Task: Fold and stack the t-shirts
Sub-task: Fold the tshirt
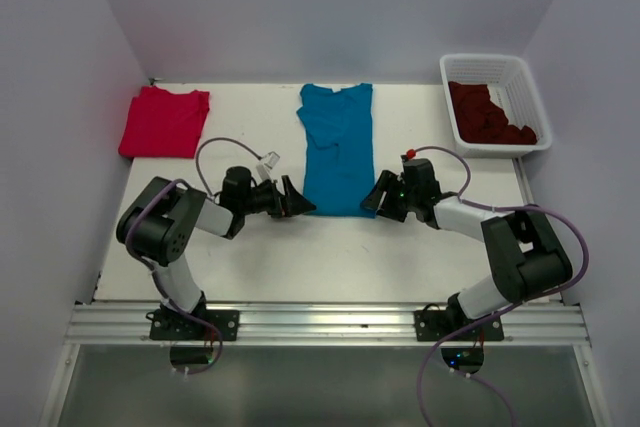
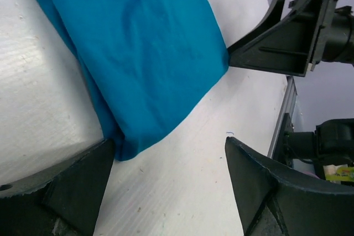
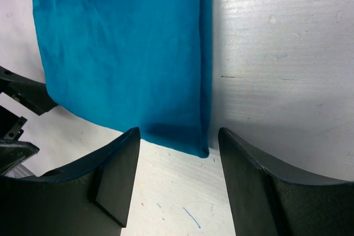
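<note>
The teal t-shirt (image 1: 337, 147) lies folded lengthwise into a long strip at the table's middle, collar at the far end. My left gripper (image 1: 300, 199) is open at the strip's near left corner (image 2: 119, 150). My right gripper (image 1: 374, 197) is open at its near right corner (image 3: 199, 146). Neither holds cloth. A folded red t-shirt (image 1: 164, 120) lies at the far left. Dark maroon t-shirts (image 1: 490, 115) fill the basket. The left wrist view shows the right gripper's finger (image 2: 276, 42) beyond the teal hem.
The white lattice basket (image 1: 530, 82) stands at the far right corner. White walls close off the left, back and right. A metal rail (image 1: 330, 322) runs along the near edge by the arm bases.
</note>
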Action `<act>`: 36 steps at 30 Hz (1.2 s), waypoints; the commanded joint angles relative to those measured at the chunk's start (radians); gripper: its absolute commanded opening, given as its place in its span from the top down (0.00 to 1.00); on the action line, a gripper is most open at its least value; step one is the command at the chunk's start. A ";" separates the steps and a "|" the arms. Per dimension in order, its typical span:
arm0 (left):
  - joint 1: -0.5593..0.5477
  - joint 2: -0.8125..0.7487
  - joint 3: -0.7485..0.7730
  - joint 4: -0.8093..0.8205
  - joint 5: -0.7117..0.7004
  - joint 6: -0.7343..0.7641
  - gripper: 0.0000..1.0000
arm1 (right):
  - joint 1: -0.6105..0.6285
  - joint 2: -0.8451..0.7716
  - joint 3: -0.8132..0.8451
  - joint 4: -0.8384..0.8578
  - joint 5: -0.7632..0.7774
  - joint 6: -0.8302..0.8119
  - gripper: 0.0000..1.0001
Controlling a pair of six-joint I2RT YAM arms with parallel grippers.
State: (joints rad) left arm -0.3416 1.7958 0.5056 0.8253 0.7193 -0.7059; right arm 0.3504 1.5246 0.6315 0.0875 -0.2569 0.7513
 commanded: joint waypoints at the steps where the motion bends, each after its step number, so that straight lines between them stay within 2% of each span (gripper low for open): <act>1: 0.009 0.030 0.007 -0.416 -0.208 0.147 0.12 | 0.001 0.032 -0.042 -0.098 0.021 -0.012 0.36; 8: 0.004 0.125 0.031 -0.405 -0.213 0.140 0.20 | 0.001 0.037 -0.042 -0.101 0.024 -0.018 0.37; 14: -0.002 -0.018 0.024 -0.561 -0.365 0.174 0.15 | -0.001 0.045 -0.046 -0.098 0.030 -0.021 0.38; 22: -0.011 -0.196 0.007 -0.644 -0.480 0.161 0.06 | 0.001 0.045 -0.046 -0.104 0.036 -0.026 0.38; 29: -0.011 -0.231 -0.054 -0.496 -0.396 0.137 0.04 | -0.001 0.051 -0.050 -0.101 0.034 -0.029 0.39; 31: -0.011 -0.243 -0.056 -0.497 -0.396 0.141 0.04 | 0.001 0.054 -0.052 -0.100 0.039 -0.029 0.39; 33: -0.011 -0.280 -0.094 -0.416 -0.336 0.138 0.06 | 0.001 0.057 -0.053 -0.100 0.036 -0.030 0.39; 36: -0.020 -0.215 -0.059 -0.449 -0.279 0.141 0.07 | 0.001 0.066 -0.052 -0.092 0.033 -0.027 0.39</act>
State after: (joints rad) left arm -0.3550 1.5215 0.4637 0.4770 0.3901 -0.5873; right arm 0.3473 1.5280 0.6281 0.0917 -0.2569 0.7486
